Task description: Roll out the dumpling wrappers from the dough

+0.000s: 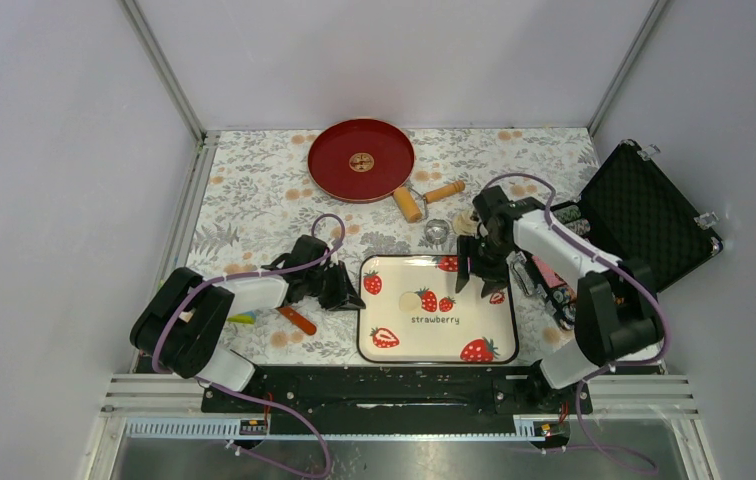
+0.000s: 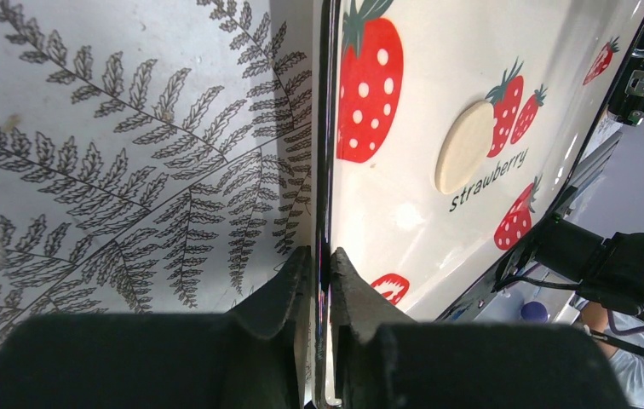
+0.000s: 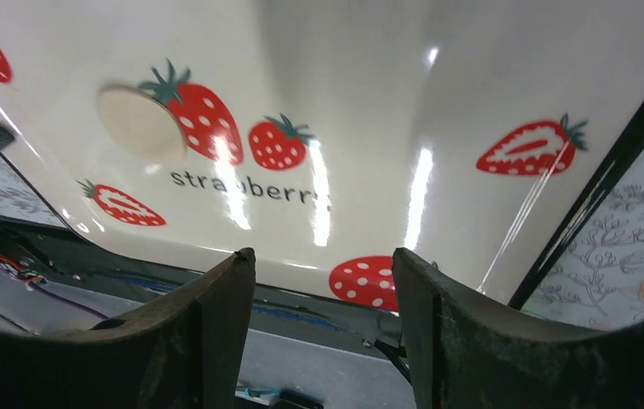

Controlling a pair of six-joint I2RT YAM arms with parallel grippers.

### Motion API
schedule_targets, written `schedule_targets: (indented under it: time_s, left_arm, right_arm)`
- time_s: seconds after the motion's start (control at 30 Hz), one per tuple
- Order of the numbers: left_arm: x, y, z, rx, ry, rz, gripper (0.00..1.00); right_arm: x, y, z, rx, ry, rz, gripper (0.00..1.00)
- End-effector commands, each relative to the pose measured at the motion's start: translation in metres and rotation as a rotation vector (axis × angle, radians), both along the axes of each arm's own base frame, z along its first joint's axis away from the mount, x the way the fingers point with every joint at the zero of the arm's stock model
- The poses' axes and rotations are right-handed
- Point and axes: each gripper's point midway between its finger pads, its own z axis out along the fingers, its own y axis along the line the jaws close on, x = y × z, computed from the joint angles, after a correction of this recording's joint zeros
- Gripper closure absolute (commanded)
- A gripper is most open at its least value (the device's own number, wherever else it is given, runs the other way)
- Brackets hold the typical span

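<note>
On the tray [image 2: 325,128] rim, left hand [image 2: 320,254] clamps, wrapper [image 2: 465,146] well clear

The desk [image 1: 254,190] wears a leaf-and-flower print cloth. At the far middle sits a red plate [image 1: 361,160], with a wooden-handled rolling pin [image 1: 424,198] just right of it and a small metal ring [image 1: 437,231] nearer. A strawberry tray [image 1: 429,342] lies near centre. An open black case [image 1: 644,215] lies right, and an orange-handled tool [image 1: 297,320] lies left of the tray.
</note>
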Motion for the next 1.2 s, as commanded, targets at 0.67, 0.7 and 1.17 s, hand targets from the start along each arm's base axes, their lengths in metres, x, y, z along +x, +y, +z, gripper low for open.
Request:
schedule_targets:
  time_s: [0.67, 0.7, 1.17]
  left_arm:
    - [0.018, 0.045, 0.095, 0.061, -0.292, 0.279, 0.3]
    - [0.015, 0.058, 0.095, 0.113, -0.278, 0.325, 0.29]
    - [-0.037, 0.152, 0.046, 0.602, 0.026, 0.573, 0.28]
  right_arm:
    - [-0.023, -0.018, 0.017, 0.007, -0.153, -0.029, 0.1]
    - [-0.023, -0.018, 0.018, 0.008, -0.156, -0.028, 0.09]
    - [-0.027, -0.021, 0.017, 0.002, -0.167, -0.029, 0.07]
